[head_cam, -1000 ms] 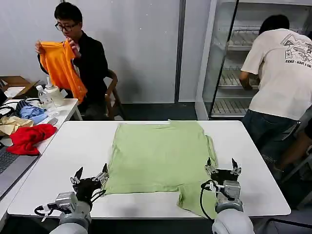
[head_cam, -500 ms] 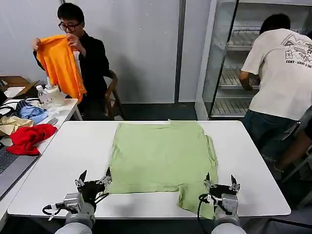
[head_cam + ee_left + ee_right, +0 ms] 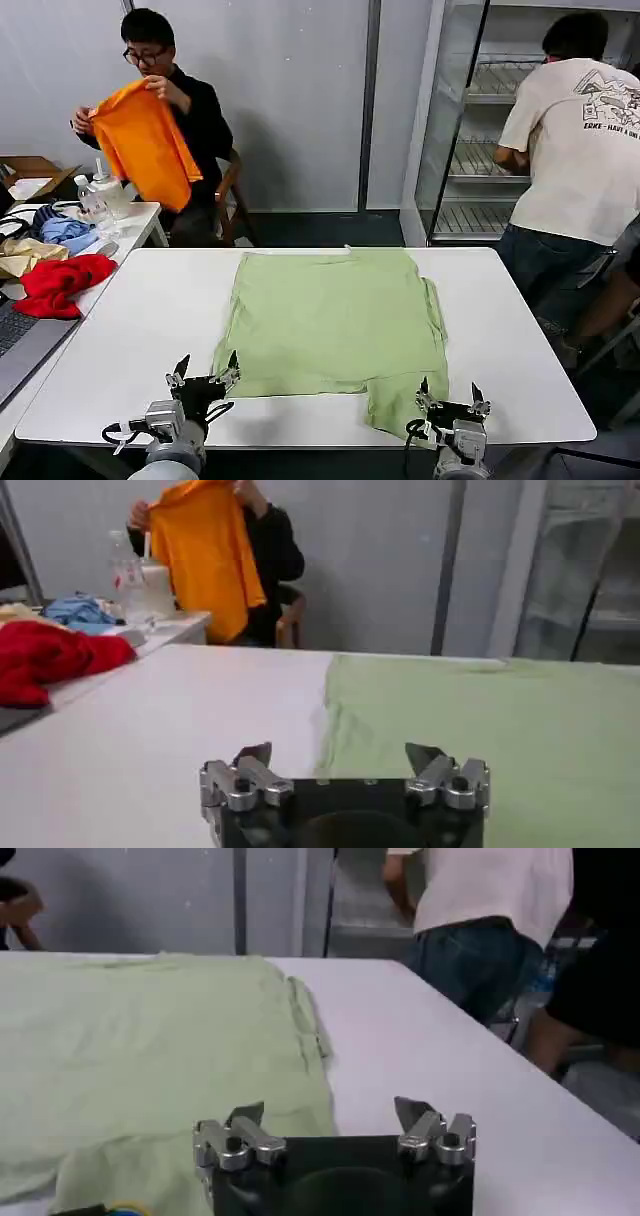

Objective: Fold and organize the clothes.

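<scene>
At the near edge of the white table (image 3: 130, 330), the left gripper (image 3: 205, 370) is seen with its fingers spread apart and nothing held between them; it is positioned just off the near left corner of the pale green shirt (image 3: 335, 325). From the left wrist, the same gripper (image 3: 345, 765) is shown low over the tabletop (image 3: 150, 730), with the shirt's left edge (image 3: 480, 730) running away ahead of it. The right gripper (image 3: 446, 397) is likewise seen with fingers spread and empty, placed at the near right of the garment beside the flap of cloth that hangs toward the table edge. From the right wrist, that gripper (image 3: 335, 1128) is shown with the shirt (image 3: 150, 1038) lying ahead and to one side, bare table (image 3: 430, 1038) on the other. The shirt is laid flat, plain face up, across the middle of the table. On a side table (image 3: 140, 215) to the left, a red garment (image 3: 55, 283) and a blue garment (image 3: 65, 230) are piled. Behind it, an orange garment (image 3: 145, 145) is held up by a seated person.
</scene>
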Robot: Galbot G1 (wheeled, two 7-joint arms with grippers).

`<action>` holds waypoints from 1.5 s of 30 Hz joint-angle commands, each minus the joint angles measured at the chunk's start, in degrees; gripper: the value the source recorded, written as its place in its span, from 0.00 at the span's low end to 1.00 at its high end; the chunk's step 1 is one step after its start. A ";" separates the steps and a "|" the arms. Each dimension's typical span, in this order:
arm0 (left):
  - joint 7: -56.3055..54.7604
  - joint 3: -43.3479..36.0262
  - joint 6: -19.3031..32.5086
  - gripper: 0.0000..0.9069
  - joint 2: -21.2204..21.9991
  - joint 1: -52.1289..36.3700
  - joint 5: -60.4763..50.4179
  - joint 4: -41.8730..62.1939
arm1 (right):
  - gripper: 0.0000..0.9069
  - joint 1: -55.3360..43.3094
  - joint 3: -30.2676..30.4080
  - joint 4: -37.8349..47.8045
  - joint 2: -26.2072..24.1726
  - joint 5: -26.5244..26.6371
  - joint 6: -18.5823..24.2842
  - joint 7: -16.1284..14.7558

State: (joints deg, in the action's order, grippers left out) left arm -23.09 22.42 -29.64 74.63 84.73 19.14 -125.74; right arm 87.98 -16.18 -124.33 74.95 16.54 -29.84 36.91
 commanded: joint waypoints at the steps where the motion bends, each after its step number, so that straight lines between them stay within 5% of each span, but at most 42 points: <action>1: 0.06 -0.71 0.09 1.00 0.23 -0.47 -0.54 1.17 | 1.00 0.86 -0.06 0.48 0.13 0.18 0.34 0.10; 17: 0.46 0.39 0.34 1.00 0.21 -0.42 -0.46 1.54 | 1.00 -0.80 0.63 3.39 0.12 1.99 3.28 -2.13; 45: 0.74 0.57 0.64 1.00 0.21 -0.24 -0.29 2.02 | 1.00 -0.49 -0.06 5.66 1.32 8.67 5.71 -0.76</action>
State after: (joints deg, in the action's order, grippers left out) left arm -22.44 22.93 -29.09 74.83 84.40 18.77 -124.06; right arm 87.35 -16.20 -118.94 76.19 23.55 -24.12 36.06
